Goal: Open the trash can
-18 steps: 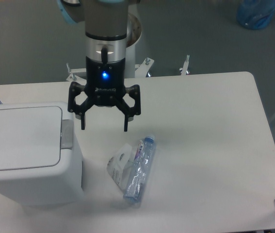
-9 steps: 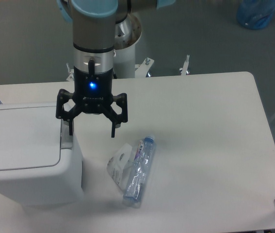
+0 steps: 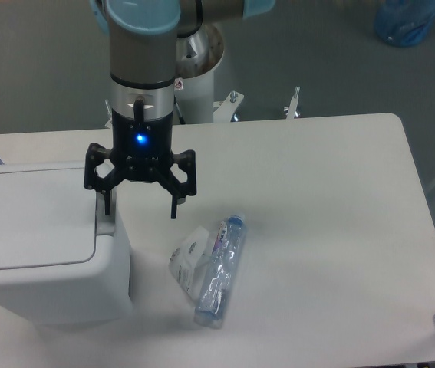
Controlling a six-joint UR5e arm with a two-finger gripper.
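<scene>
Camera view: my gripper [image 3: 140, 208] hangs spread wide, holding nothing, one finger [image 3: 105, 201] right over the grey tab [image 3: 105, 221] of the shut trash can [image 3: 41, 245] at the table's left, lined up, I'd judge, to press it.

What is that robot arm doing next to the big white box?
The gripper is open and hangs right at the edge of the trash can, with one finger over the small grey push tab. The lid is shut, so the can is not open yet. A crushed plastic bottle lies on the table nearby, untouched.
</scene>
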